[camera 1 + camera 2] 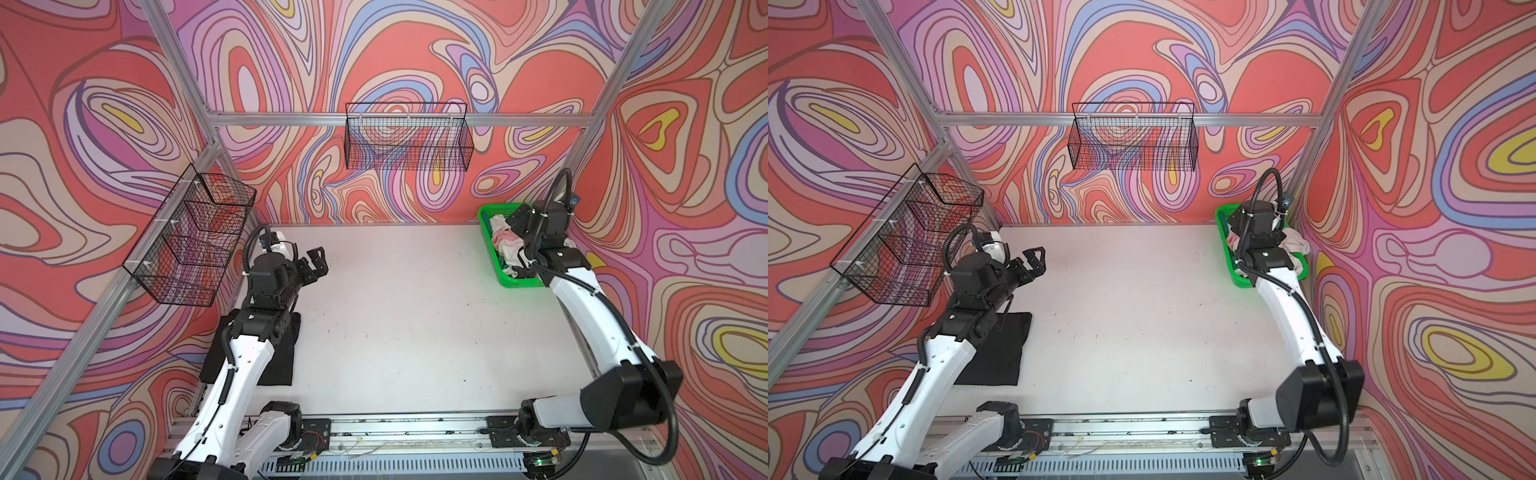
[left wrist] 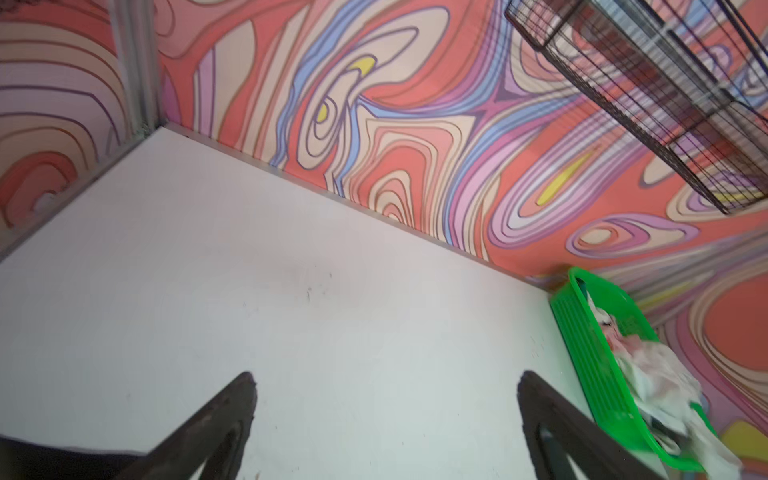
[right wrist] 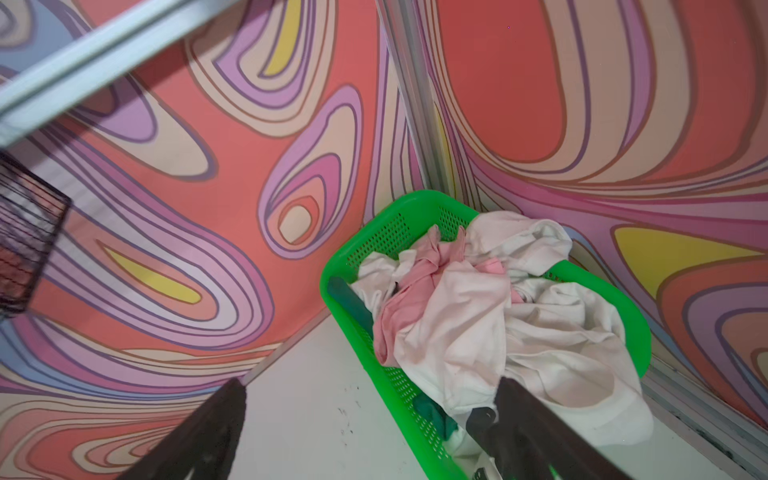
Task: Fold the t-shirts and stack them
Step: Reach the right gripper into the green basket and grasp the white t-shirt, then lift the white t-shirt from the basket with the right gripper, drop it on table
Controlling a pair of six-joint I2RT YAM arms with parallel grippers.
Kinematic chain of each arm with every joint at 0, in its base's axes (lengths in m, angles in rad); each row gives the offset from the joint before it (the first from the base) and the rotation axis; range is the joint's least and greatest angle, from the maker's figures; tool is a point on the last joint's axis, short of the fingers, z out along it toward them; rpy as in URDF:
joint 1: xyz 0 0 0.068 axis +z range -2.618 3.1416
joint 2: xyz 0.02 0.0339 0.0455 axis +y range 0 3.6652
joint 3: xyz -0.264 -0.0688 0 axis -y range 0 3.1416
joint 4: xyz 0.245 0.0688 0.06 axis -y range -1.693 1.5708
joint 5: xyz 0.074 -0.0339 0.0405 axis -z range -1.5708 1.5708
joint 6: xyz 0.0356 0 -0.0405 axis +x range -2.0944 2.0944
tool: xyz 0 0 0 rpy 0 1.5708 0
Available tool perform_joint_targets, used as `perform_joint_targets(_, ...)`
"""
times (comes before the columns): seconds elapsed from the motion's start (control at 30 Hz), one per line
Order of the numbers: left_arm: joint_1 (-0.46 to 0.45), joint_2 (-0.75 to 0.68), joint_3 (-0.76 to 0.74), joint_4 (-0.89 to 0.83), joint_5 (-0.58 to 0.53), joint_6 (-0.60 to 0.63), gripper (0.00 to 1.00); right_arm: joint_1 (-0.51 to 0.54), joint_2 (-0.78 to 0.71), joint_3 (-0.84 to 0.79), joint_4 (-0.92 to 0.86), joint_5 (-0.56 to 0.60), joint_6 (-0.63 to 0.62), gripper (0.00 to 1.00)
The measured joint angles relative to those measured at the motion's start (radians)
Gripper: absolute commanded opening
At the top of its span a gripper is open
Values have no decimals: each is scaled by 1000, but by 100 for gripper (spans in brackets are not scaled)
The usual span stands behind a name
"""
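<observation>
A black t-shirt [image 1: 274, 357] [image 1: 1005, 353] lies folded flat on the left of the white table, partly under my left arm. More t-shirts are heaped in the bright green basket [image 1: 488, 237] [image 1: 1227, 253] [image 3: 374, 232] in the back right corner. On top is an off-white one [image 3: 457, 324], with pink [image 3: 415, 274], white [image 3: 573, 324] and dark green [image 3: 353, 303] among them. My left gripper [image 1: 313, 264] [image 1: 1034, 259] [image 2: 386, 374] hangs open and empty above bare table beyond the black shirt. My right gripper [image 3: 370, 382] is open over the basket's near rim, one finger above the heap and holding nothing.
One black wire basket [image 1: 409, 137] hangs on the back wall and a tiered one [image 1: 191, 237] on the left wall beside my left arm. Aluminium frame posts stand in the corners. The arms' rail [image 1: 395, 428] runs along the table's [image 1: 415, 324] front edge.
</observation>
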Motion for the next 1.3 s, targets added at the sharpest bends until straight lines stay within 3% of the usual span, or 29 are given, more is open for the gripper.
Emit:
perform_joint_targets(0.23,-6,-192,-75,-253,77,6,100,-40,290,148,-222,25,-2,92)
perform_joint_targets(0.43,-50,-229,-76,-460,84,24,100,-111,445,224,-311,2,8,85)
perform_joint_targets(0.67,-90,-259,-91,-507,76,27,100,-135,522,288,-323,-14,37,69)
perform_joint_targets(0.8,-90,-242,-92,-510,76,27,100,-138,551,335,-323,-58,45,51)
perform_joint_targets(1.0,-90,-240,-98,-510,83,27,100,-148,583,376,-320,-111,61,41)
perform_joint_targets(1.07,-90,-240,-98,-510,84,27,100,-149,583,376,-319,-121,67,43)
perform_joint_targets(1.17,-90,-240,-98,-510,87,27,100,-151,581,363,-317,-130,70,64)
perform_joint_targets(1.2,-91,-239,-98,-510,89,27,100,-151,581,354,-320,-126,75,66)
perform_joint_targets(1.3,-95,-239,-98,-510,92,27,100,-153,568,317,-322,-112,84,61)
